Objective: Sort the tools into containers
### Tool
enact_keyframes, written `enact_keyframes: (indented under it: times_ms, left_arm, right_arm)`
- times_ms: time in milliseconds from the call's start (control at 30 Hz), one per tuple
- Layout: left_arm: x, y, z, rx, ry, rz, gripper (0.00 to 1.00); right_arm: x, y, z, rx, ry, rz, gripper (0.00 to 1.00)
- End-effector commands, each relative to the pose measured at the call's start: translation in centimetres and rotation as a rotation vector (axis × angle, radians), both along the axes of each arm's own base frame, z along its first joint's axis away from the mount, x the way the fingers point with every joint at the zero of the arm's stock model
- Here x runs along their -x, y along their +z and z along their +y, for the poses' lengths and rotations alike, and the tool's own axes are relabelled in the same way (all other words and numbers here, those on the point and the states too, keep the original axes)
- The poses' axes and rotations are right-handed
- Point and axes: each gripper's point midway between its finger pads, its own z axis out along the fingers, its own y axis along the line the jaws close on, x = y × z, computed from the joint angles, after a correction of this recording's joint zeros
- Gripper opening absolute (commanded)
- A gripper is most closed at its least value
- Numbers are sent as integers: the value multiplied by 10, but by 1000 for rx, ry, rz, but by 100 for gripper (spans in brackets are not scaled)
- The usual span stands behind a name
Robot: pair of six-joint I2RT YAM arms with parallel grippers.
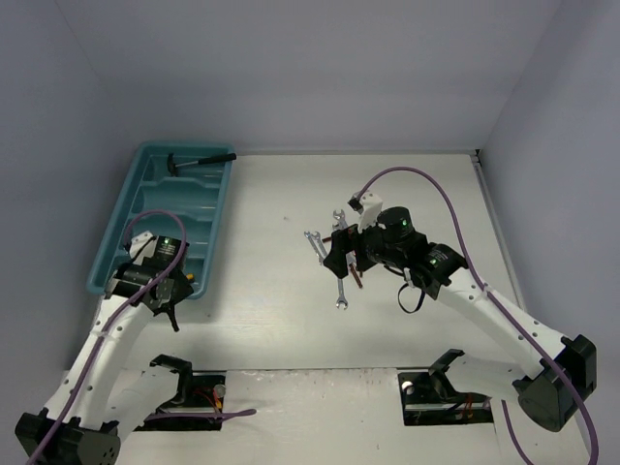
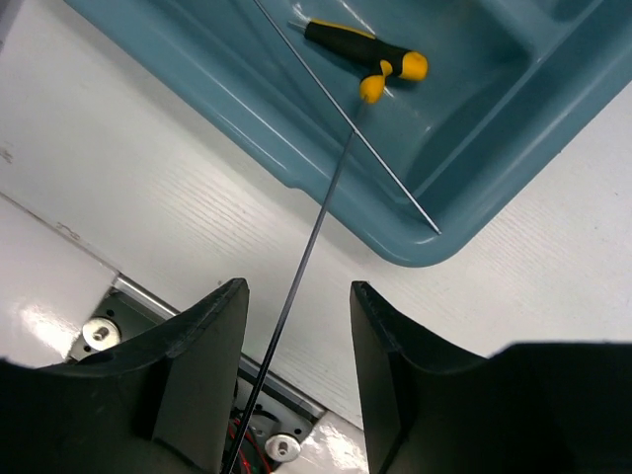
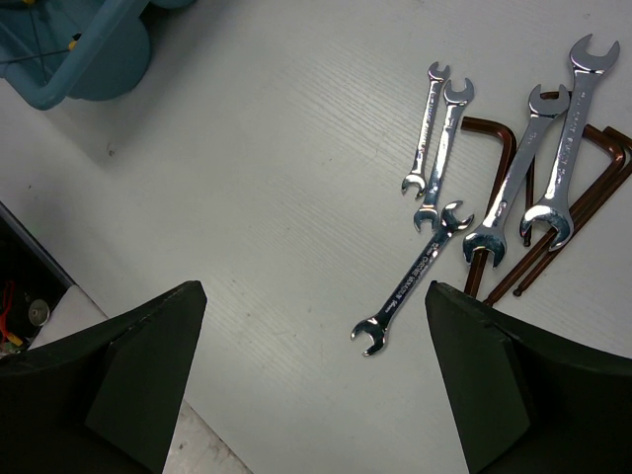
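Just beyond my left gripper (image 2: 296, 296), whose fingers stand apart on nothing, a yellow-and-black screwdriver (image 2: 365, 54) lies in the nearest compartment of the teal tray (image 2: 296, 148). A hammer (image 1: 199, 161) lies in the farthest. Ahead of my right gripper (image 3: 314, 296), spread wide and empty, five silver wrenches (image 3: 446, 148) and reddish-brown bent tools (image 3: 502, 148) lie unsorted on the table (image 3: 247, 148). By my estimate, most sorting is left.
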Motion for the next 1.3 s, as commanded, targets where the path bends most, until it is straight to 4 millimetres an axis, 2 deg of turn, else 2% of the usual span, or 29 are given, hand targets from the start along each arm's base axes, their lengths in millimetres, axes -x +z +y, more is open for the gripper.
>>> enact_keyframes:
  times_ms: [0, 300, 433, 567, 767, 867, 1000, 1067, 1167, 1267]
  left_arm:
    - [-14, -1, -15, 83, 38, -19, 42]
    - [-48, 6, -45, 196, 35, -78, 41]
    - [-70, 2, -63, 234, 26, -104, 41]
    - [-87, 1, -72, 243, 27, -123, 41]
    - [-116, 6, -72, 194, 12, -148, 40]
    - [-128, 22, -71, 147, -57, -177, 40]
    - [-144, 72, -74, 91, -236, -288, 40]
    - [-141, 89, -75, 48, -354, -303, 40]
    - [-129, 98, -79, 51, -461, -312, 41]
    - [-115, 95, -82, 71, -537, -302, 41]
  right_arm:
    - [-6, 14, 10, -42, 18, -46, 91]
    - [-6, 15, 9, -40, 13, -51, 91]
    - [-5, 15, 7, -40, 9, -52, 91]
    - [-6, 15, 7, -39, 3, -53, 91]
    - [-6, 15, 6, -37, -2, -58, 91]
    - [-6, 18, 5, -37, -3, -68, 91]
    - [-6, 21, 3, -40, -5, -79, 91]
    - [-5, 21, 3, -41, -1, -77, 92]
    - [-3, 20, 8, -45, 25, -70, 91]
    - [0, 20, 19, -50, 80, -54, 92]
